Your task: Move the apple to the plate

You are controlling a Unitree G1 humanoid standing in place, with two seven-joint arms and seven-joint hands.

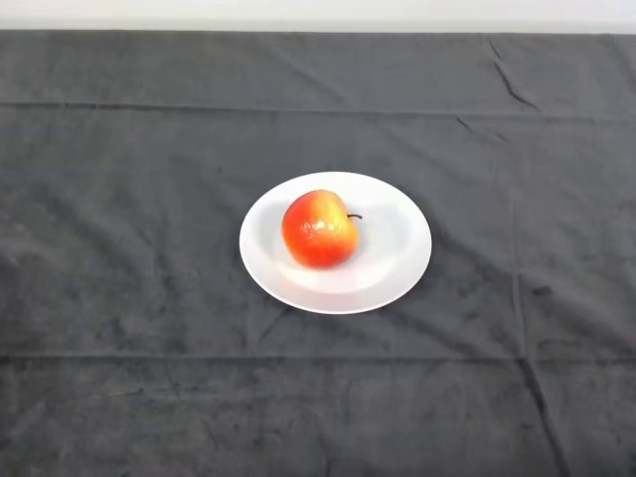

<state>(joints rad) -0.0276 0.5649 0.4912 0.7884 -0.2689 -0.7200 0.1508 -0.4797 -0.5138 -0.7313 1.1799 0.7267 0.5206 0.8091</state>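
Item: red-yellow round apple (319, 231), stem pointing right, on round white plate (393, 260), ctr of dark creased tablecloth (119, 248); apple's underside hidden.

No legible text, label, brand, number or sign appears anywhere in the head view. The apple (319, 230) carries no sticker, the white plate (397, 260) bears no marking, and the dark cloth (129, 298) on the surface is plain and unprinted.
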